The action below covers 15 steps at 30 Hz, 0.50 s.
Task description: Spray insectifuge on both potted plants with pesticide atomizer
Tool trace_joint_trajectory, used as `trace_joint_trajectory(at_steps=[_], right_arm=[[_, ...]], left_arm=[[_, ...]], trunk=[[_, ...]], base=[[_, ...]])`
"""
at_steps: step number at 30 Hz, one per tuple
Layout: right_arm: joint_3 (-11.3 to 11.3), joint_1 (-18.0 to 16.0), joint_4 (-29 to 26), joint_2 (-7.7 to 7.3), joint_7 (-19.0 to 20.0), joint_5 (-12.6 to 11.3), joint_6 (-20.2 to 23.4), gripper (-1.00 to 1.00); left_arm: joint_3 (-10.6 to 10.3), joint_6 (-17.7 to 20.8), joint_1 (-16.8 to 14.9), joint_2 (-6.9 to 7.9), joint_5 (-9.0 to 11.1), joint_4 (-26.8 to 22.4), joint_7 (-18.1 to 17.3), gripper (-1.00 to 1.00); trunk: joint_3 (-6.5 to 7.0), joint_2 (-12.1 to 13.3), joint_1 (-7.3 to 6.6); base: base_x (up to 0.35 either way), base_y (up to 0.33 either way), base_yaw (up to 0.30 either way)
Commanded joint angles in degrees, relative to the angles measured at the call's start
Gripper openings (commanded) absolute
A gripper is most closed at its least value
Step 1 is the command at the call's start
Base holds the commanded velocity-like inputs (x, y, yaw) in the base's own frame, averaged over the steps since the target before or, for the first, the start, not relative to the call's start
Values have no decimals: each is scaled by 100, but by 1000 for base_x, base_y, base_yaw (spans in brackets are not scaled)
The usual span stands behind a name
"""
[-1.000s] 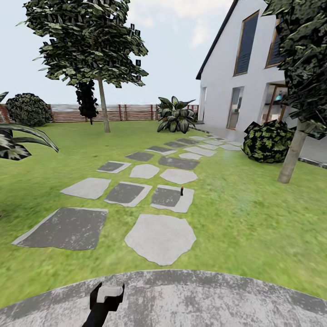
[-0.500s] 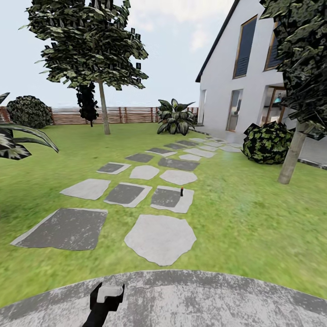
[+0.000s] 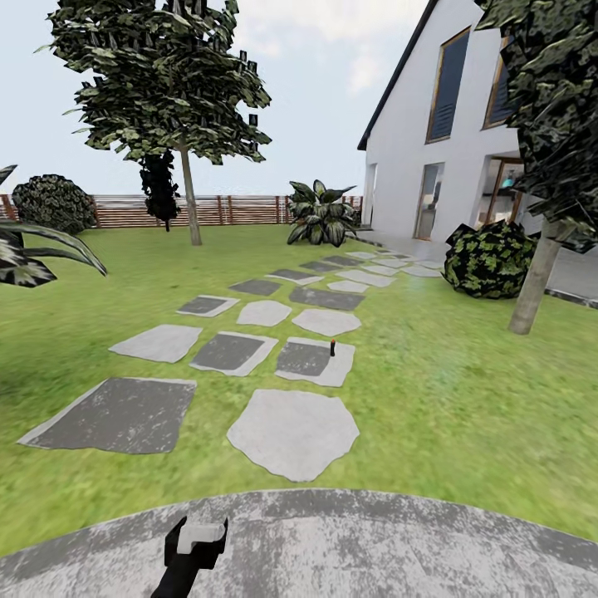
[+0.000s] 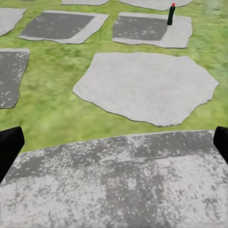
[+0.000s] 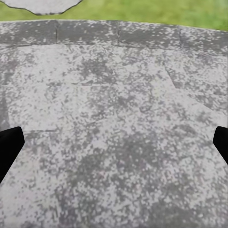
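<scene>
The head view looks forward and slightly down from standing height at the edge of the round paved patio (image 3: 349, 540), along the stepping stones (image 3: 292, 432) across the lawn (image 3: 448, 399) toward the fence (image 3: 224, 208) and the house (image 3: 432, 158).

The left wrist view sits low and close above the patio (image 4: 118, 185), facing outward over its rim; it shares with the head view the large pale stepping stone (image 4: 147, 85) and the small dark bottle (image 4: 171, 14) standing on the stone beyond (image 3: 332, 349).

The right wrist view points steeply down at the patio paving (image 5: 114, 128) from close range, with a strip of lawn (image 5: 152, 9) at its far edge.
</scene>
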Motion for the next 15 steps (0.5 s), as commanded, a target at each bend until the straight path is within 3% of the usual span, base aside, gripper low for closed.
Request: trace_joint_trajectory(at_steps=[1, 15], right_arm=[[-2, 1, -4, 0, 1, -4, -11, 100], [-2, 2, -3, -2, -2, -5, -11, 100]], left_arm=[[7, -18, -4, -2, -33, 4, -1, 100], [9, -18, -4, -3, -32, 20, -1, 100]], trunk=[[-23, -44, 22], [-275, -605, 330]], base=[[0, 0, 0], [0, 0, 0]])
